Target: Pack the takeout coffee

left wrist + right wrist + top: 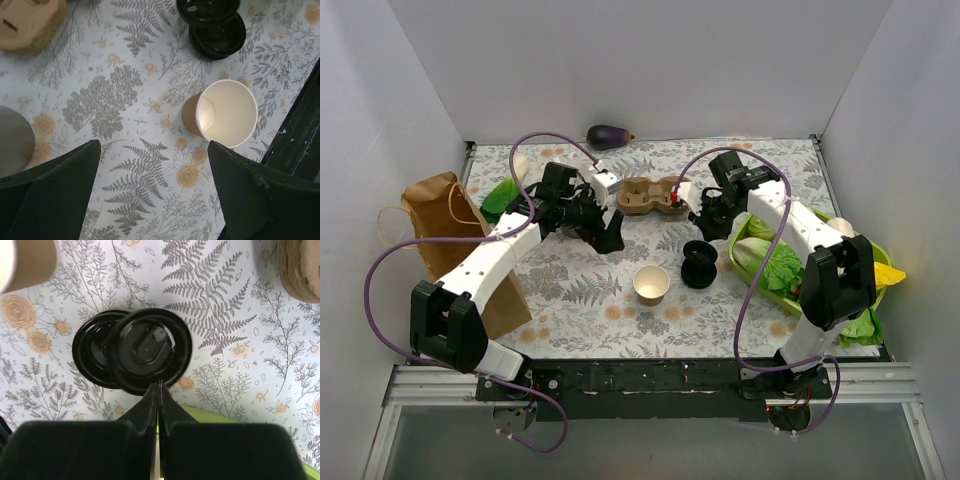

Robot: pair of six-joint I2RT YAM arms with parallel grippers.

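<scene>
The wide-spread left jaws probably needed shifting frame-right to straddle the small tapered tan paper cup [225, 114]; the right jaws were pinched shut, empty.

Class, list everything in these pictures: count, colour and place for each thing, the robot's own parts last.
paper cup: one, tan, pale inside, upright, near middle
cardboard carrier: one, brown, two wells, far middle
lids: two, black, overlapping, right of the paper cup
paper bag: one, brown, left side
eggplant: one, purple, far edge
tray: one, green, right side
leafy greens: a heap, green and white, in the tray
tablecloth: one, pale fern print, under everything
left tool: one, black, open, near the paper cup
right tool: one, black, shut, above the lids
</scene>
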